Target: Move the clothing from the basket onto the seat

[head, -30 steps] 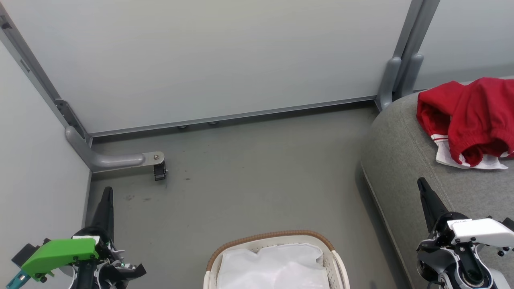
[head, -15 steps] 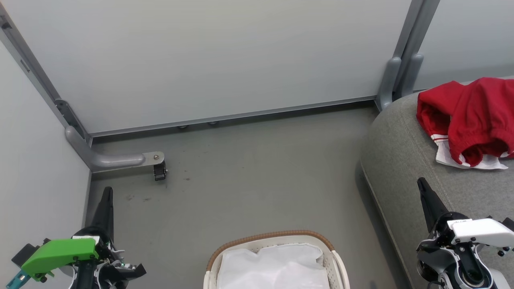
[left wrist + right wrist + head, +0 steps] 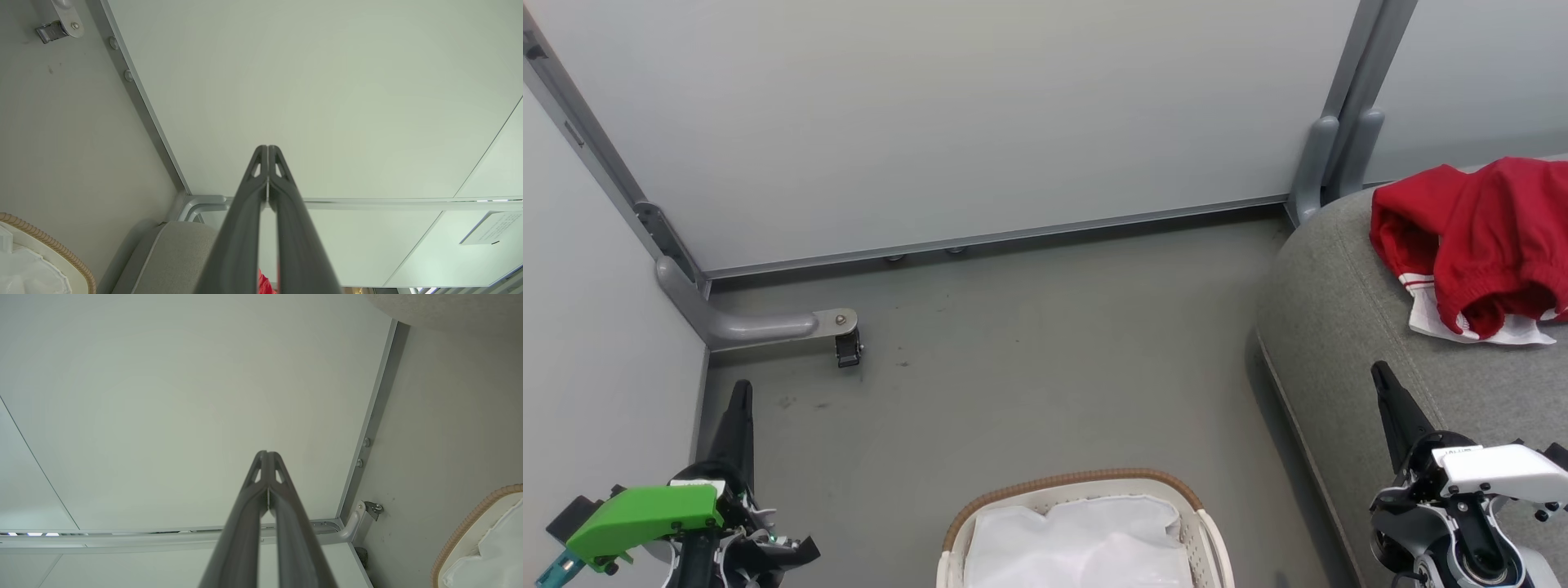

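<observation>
The red clothing point(image 3: 1482, 245), with white panels and striped trim, lies heaped on the grey seat point(image 3: 1347, 327) at the right. The cream basket point(image 3: 1078, 488) with its brown rim stands on the floor at the bottom centre; inside it I see white clothing. My left gripper point(image 3: 741, 390) is at the lower left, shut and empty, well left of the basket. My right gripper point(image 3: 1380, 371) is at the lower right over the seat's front edge, shut and empty, below the clothing. Each wrist view shows its fingers pressed together, left gripper point(image 3: 267, 148), right gripper point(image 3: 265, 453).
Pale partition panels close the space at the back and left. A grey metal foot with a black caster point(image 3: 848, 347) juts onto the floor at the left. A grey post point(image 3: 1327, 159) stands beside the seat. The grey floor point(image 3: 1029, 367) lies between basket and wall.
</observation>
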